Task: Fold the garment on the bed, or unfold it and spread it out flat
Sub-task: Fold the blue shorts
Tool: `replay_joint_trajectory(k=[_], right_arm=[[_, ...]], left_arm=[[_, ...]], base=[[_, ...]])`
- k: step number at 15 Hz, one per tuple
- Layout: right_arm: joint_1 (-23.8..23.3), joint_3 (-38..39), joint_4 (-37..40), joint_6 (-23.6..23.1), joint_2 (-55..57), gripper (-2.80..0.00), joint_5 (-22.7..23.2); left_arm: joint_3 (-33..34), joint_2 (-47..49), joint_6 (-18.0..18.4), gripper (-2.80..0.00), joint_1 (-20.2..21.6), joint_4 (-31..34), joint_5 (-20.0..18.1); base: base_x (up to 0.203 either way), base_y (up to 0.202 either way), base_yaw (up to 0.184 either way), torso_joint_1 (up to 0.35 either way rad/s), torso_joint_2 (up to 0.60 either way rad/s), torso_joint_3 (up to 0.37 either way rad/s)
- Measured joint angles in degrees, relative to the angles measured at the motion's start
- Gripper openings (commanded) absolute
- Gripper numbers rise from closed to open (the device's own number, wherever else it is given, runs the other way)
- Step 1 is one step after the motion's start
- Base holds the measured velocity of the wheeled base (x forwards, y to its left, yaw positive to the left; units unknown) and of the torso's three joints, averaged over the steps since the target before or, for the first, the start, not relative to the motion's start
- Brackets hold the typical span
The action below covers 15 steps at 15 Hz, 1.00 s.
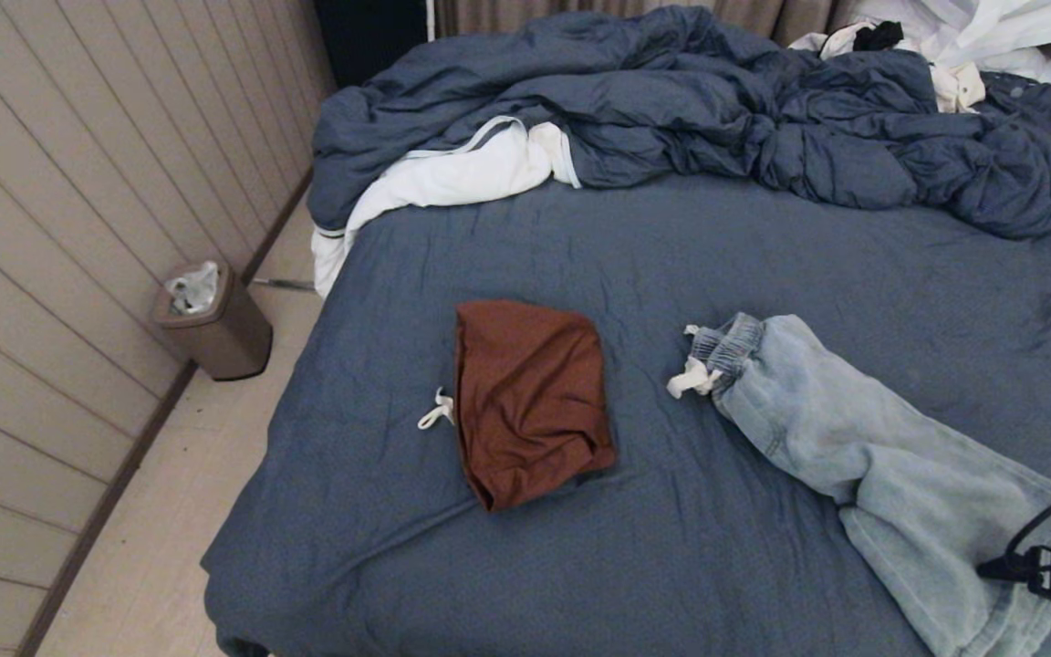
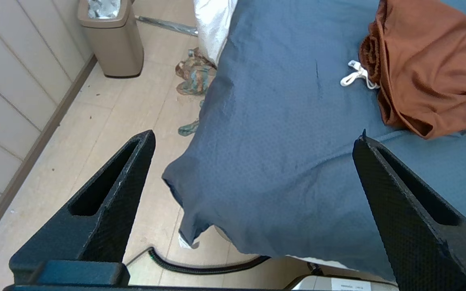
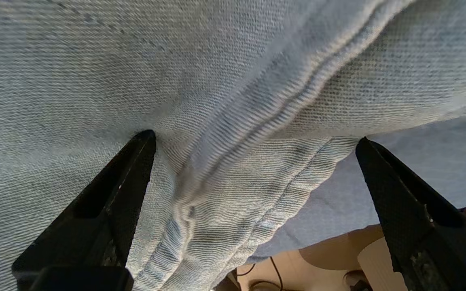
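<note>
The bed (image 1: 763,255) has a slate-blue sheet, and its matching duvet (image 1: 671,100) lies bunched along the far side with white lining showing. Light-blue jeans (image 1: 854,438) lie slanted across the sheet's right half, waistband toward the middle. My right gripper (image 1: 1036,561) hangs open right over the jeans leg (image 3: 217,81) near the bed's front edge, its fingers astride a seam. A folded rust-brown garment (image 1: 530,401) with a white drawstring (image 1: 436,411) rests mid-bed. My left gripper (image 2: 256,135) is open and empty above the bed's near-left corner (image 2: 277,141), out of the head view.
A brown waste bin (image 1: 215,319) stands on the floor by the panelled wall to the left. In the left wrist view, crumpled clothing (image 2: 195,74) and a black cable (image 2: 200,266) lie on the floor beside the bed. White clothes (image 1: 963,36) are piled at the back right.
</note>
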Motion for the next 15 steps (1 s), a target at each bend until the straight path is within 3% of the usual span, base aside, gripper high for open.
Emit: replay_joint_trajectory(k=[2, 3, 15], right_arm=[[-0.05, 0.01, -0.11, -0.06, 0.44, 0.00, -0.01], [0.01, 0.01, -0.15, -0.14, 0.55, -2.80, -0.02], [1.46, 0.89, -1.02, -0.68, -1.38, -2.80, -0.13]], left_arm=[[0.00, 0.00, 0.02, 0.00, 0.00, -0.01, 0.01], [0.00, 0.00, -0.02, 0.00, 0.00, -0.04, -0.02], [0.00, 0.00, 0.00, 0.00, 0.00, -0.01, -0.02]], base=[[0.000, 0.000, 0.000, 0.000, 0.00, 0.000], [0.000, 0.000, 0.000, 0.000, 0.00, 0.000], [0.000, 0.000, 0.000, 0.000, 0.00, 0.000]])
